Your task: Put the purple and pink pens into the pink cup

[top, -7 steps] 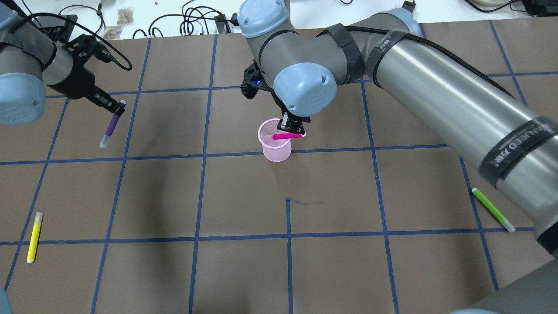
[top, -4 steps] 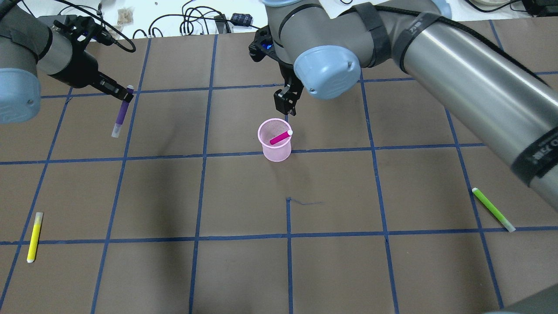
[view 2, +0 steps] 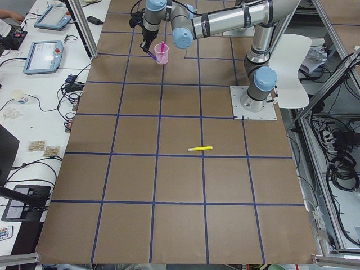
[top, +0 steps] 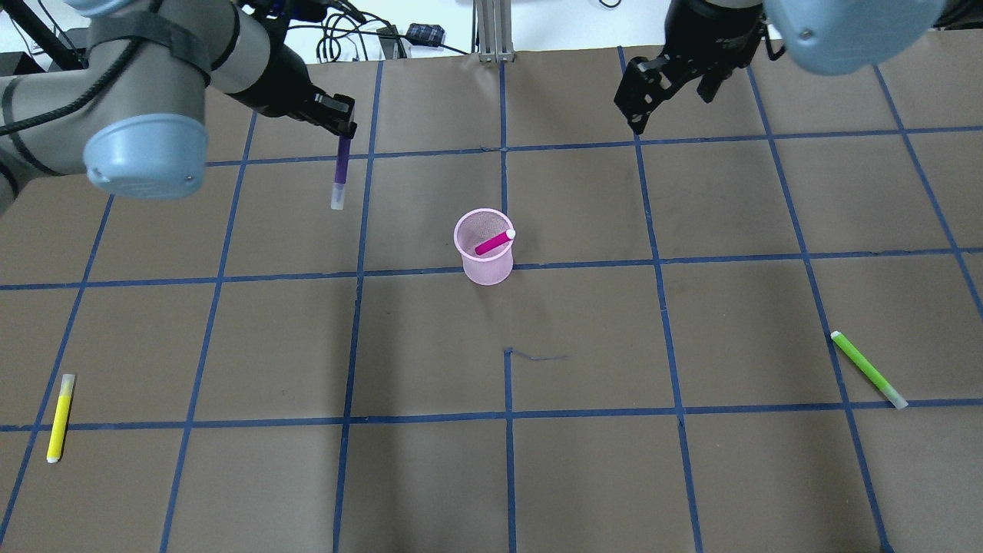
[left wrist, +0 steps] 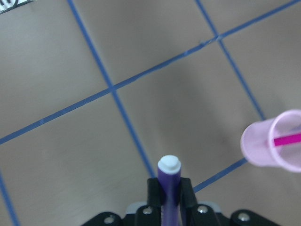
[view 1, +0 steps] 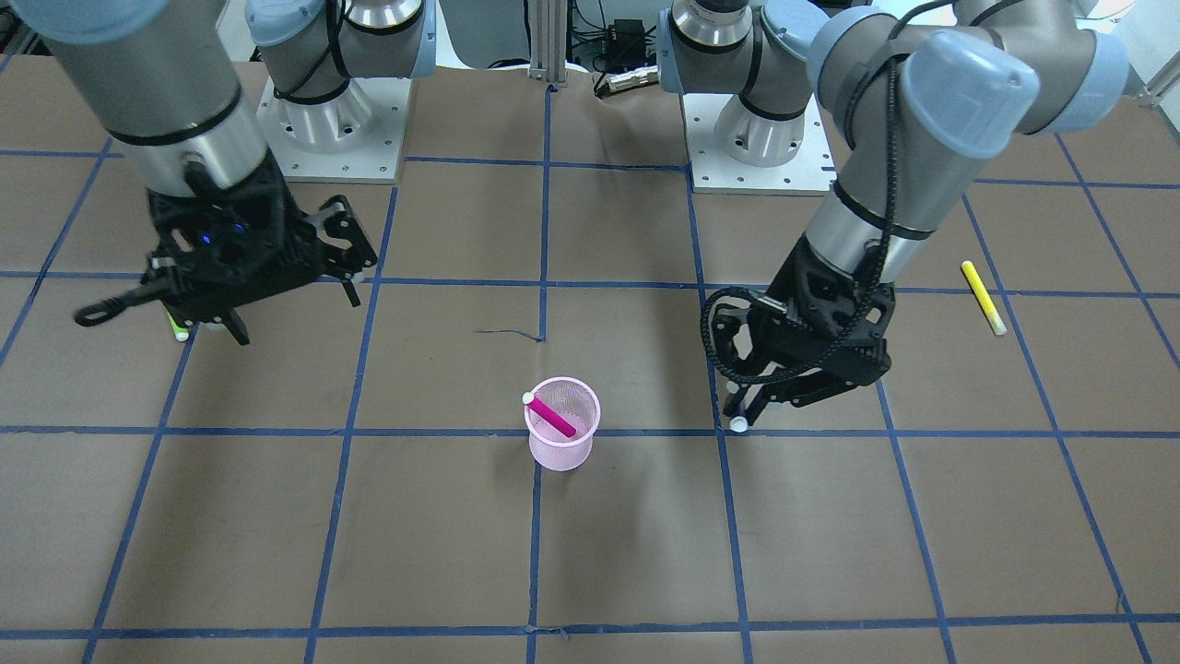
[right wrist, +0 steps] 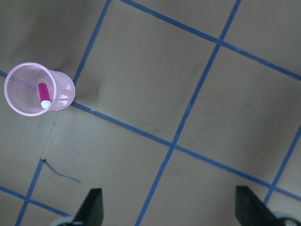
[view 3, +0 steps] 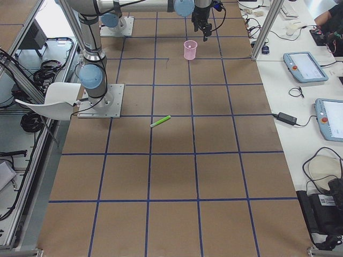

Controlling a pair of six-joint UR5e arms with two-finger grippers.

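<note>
Now the pink cup (top: 488, 273) stood near the middle of the table with the pink pen (top: 493, 243) leaning inside it. The left gripper (top: 343, 127) pinched the purple pen (top: 339, 165) in the air, near the far edge. The right gripper (top: 668, 104) was wide open

Overhead camera: high behind the robot's edge, facing forward and down on the brown paper-covered tabletop (top: 584, 476). Front camera: opposite edge, steep, facing the robot bases. Two end cameras: high, distant, taking in both long edges. Wrist cameras: close, pointing down. All six views share the pink mesh plastic cup (top: 485, 270).
</note>
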